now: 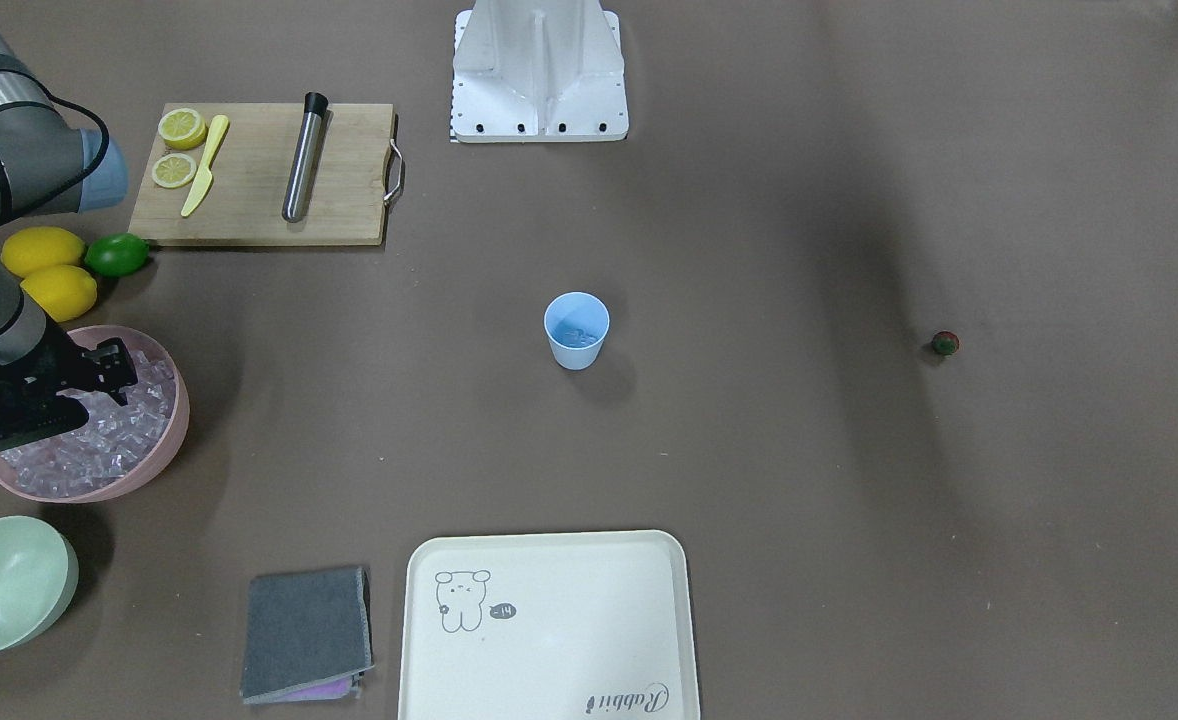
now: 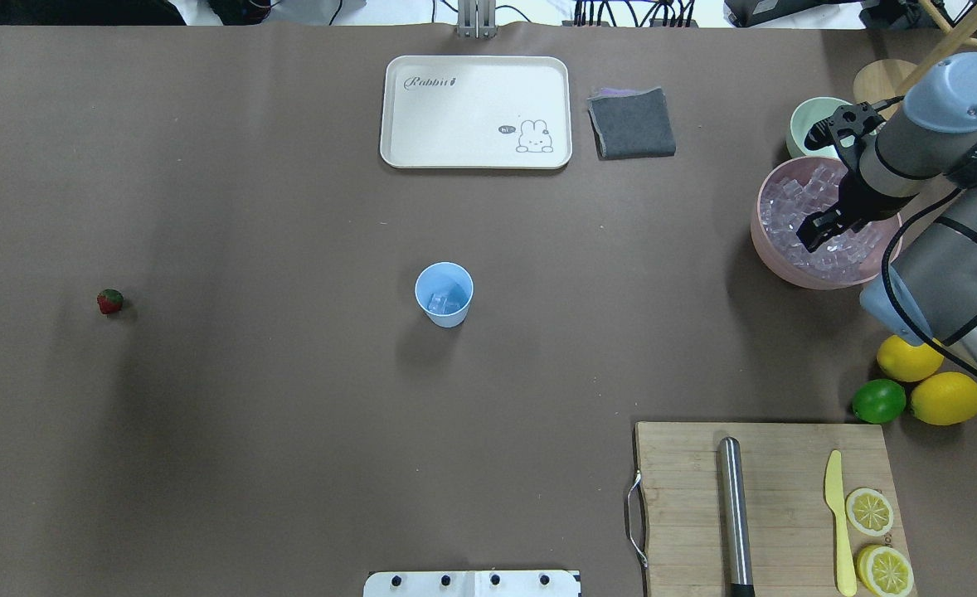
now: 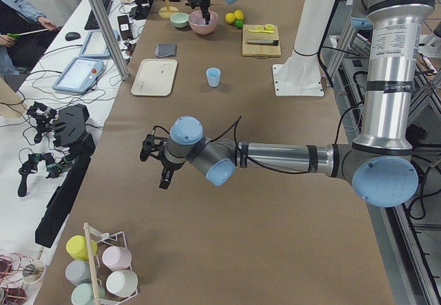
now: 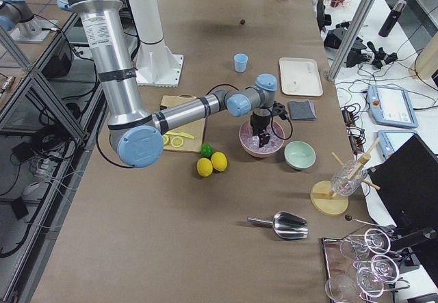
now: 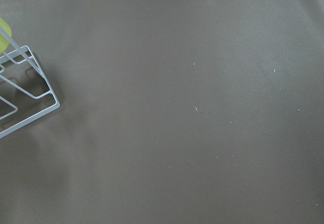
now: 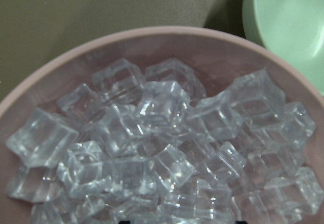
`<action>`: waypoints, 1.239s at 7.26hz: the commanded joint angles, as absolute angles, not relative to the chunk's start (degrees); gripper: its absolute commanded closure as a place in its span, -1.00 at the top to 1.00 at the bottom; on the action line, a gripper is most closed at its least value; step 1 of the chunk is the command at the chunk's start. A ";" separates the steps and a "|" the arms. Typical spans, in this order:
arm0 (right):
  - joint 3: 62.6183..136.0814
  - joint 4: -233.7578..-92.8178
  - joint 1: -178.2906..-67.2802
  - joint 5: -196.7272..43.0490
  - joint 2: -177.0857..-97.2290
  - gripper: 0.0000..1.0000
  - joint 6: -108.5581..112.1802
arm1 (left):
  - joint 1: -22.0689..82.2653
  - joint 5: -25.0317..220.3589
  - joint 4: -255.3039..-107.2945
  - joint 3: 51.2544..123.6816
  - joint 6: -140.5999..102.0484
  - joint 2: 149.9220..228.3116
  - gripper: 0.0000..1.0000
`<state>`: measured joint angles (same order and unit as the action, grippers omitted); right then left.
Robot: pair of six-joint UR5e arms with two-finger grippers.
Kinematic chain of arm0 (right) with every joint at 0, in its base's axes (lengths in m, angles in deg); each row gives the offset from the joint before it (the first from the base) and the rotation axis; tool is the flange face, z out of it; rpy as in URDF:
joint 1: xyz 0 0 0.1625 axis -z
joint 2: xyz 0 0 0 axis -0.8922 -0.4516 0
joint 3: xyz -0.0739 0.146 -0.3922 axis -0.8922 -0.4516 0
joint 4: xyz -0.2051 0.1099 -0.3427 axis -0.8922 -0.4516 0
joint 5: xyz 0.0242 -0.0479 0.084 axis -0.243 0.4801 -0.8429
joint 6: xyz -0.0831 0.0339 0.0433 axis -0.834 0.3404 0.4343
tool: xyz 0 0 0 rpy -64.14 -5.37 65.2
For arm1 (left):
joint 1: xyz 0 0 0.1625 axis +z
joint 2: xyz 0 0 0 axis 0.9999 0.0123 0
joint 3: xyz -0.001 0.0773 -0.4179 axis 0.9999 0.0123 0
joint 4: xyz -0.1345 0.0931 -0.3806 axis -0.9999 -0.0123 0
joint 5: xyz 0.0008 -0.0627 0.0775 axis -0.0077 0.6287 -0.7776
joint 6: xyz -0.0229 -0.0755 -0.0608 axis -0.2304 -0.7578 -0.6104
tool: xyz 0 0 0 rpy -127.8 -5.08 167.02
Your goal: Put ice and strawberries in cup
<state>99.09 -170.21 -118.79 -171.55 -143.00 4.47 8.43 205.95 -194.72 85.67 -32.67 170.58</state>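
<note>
The right gripper (image 1: 121, 378) hangs with its fingers apart inside the rim of the pink bowl (image 2: 764, 236), just over the ice (image 6: 162, 148). The cup (image 2: 444, 293), with some cubes in it, stands in the middle of the table (image 2: 289, 431), well apart from everything. The strawberry (image 2: 109, 301) lies alone on the robot's left side. The left gripper (image 3: 155, 159) hovers near that end of the table; it is wide open.

Glassy ice (image 6: 152, 148); wooden board (image 2: 766, 497); matt table (image 2: 248, 398).
</note>
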 commanded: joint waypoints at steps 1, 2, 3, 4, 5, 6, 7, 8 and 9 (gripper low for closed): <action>99.17 -170.21 -118.70 -171.59 -143.11 0.50 4.47 | 8.43 205.94 -194.75 85.71 -32.67 170.58 0.94; 99.17 -170.21 -118.70 -171.50 -143.02 0.50 4.47 | 8.43 205.94 -194.75 85.62 -32.67 170.58 0.94; 99.17 -170.21 -118.79 -171.50 -143.02 0.49 4.47 | 8.43 205.94 -194.75 85.62 -32.67 170.58 0.94; 99.34 -170.21 -118.70 -171.50 -143.02 0.13 4.47 | 8.43 205.94 -194.75 85.62 -32.67 170.58 0.94; 99.34 -170.21 -118.70 -171.50 -143.11 -0.19 4.47 | 8.43 205.94 -194.75 85.71 -32.67 170.58 0.94; 99.34 -170.21 -118.70 -171.50 -143.02 -0.31 4.47 | 8.43 205.94 -194.83 85.71 -32.67 170.58 0.94; 99.34 -170.21 -118.70 -171.50 -143.02 -0.33 4.47 | 8.43 205.94 -194.83 85.62 -32.67 170.58 0.94; 99.34 -170.21 -118.70 -171.50 -143.02 -0.33 4.47 | 8.43 205.94 -194.75 85.53 -32.67 170.58 0.94; 99.52 -170.21 -118.70 -171.50 -142.94 -0.34 4.47 | 8.43 205.94 -194.75 85.53 -32.67 170.58 0.94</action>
<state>99.39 -170.22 -118.70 -171.50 -143.01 4.47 8.43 205.94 -194.78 85.58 -32.67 170.58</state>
